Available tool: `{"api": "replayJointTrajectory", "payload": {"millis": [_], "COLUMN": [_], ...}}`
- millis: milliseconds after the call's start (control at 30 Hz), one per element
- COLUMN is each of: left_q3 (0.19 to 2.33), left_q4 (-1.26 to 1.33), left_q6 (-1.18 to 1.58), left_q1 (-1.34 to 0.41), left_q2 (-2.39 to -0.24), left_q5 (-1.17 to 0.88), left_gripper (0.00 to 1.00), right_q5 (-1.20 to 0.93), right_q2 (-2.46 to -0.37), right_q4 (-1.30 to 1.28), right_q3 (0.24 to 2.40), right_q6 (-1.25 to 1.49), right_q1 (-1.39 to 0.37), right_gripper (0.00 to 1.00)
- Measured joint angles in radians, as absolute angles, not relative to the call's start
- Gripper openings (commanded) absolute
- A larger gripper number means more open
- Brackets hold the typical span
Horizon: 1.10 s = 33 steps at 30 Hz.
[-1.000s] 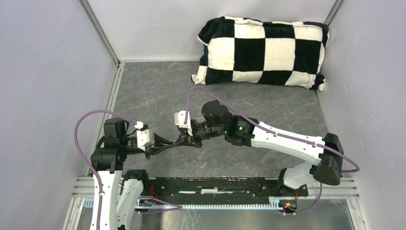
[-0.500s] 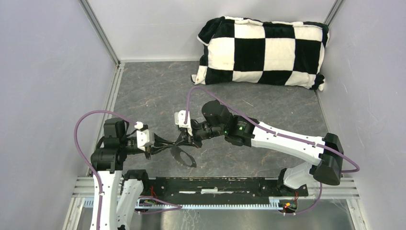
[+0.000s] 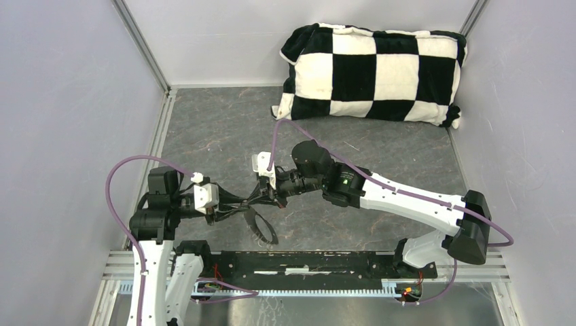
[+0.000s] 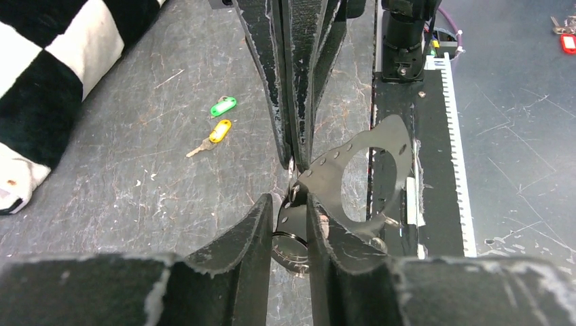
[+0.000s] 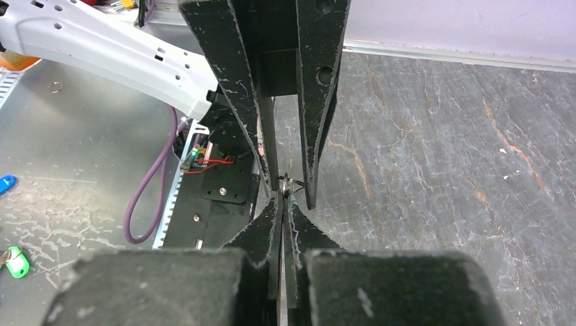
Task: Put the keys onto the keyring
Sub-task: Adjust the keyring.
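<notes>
We see the right hand [image 5: 283, 197] clenched, its fingertips pressed together on a small bit of metal at the upper end of the keyring [image 4: 322, 173]. The keyring shows as a small metal ring joined to a flat black loop punched with a row of holes. The black loop hangs just below the right hand's tips and spreads out to the right of the left hand's fingers, as its wrist camera sees them.

The left hand [image 4: 289, 204] is released. Its two fingers stand parted, nose to nose with the right hand, and the metal ring sits in the gap between them. We cannot tell whether either finger touches the ring.

Neither key is on the keyring. Both lie flat on the tabletop [image 3: 224, 129], beyond the left hand's fingertips and off to their left, well apart from both hands. The yellow-headed key [image 4: 216, 132] is the nearer of the two to the left hand, with its bare metal blade at the end turned towards that hand. The green-headed key [image 4: 223, 106] lies just beside it on the far side, and the two do not touch.

Farther out on the left hand's left side, past the keys, a black-and-white chequered pillow [image 3: 370, 71] rests on the tabletop
</notes>
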State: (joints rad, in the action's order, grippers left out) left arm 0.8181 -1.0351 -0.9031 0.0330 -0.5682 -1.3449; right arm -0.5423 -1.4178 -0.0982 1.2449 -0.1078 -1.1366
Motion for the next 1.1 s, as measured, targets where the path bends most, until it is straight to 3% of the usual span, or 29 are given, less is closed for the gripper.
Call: {"api": "replayJointTrajectory", "payload": {"millis": [133,467,700,867,1000,1100], "left_q3": [0.819,0.854,0.859,0.859,0.859,0.862], "left_q4": [-1.036,-1.036,-0.944,-0.893,-0.883,-0.891], "left_q6": [-0.907,-0.923,-0.878,-0.817,-0.776,-0.767], "left_q1": [0.033,0.033,0.033,0.033,0.032,0.032], "left_q2": [-0.576,-0.577,-0.521,-0.452,-0.419,-0.410], "left_q5": [-1.345,-1.331,-1.252,-1.218,-1.183,-1.176], "left_gripper": [0.33,0.60,0.63,0.55,0.26,0.20], "right_q5": [-0.546,-0.553,-0.541,-0.535,-0.516,-0.500], "right_q2": [-1.417,-1.417,-1.417,-1.417,-1.417,-1.417], "right_q4": [-0.097,-0.075,-0.077,-0.077,-0.081,-0.096], "right_q3": [1.245,1.245,1.245,1.245,1.245,1.245], "right_q6": [-0.104,-0.102,-0.106,-0.107,-0.111,-0.118], "right_q1": [-1.135,-1.134,-1.132,-1.131,-1.131,-1.131], "right_gripper": [0.00,0.01,0.01,0.01,0.01,0.01]}}
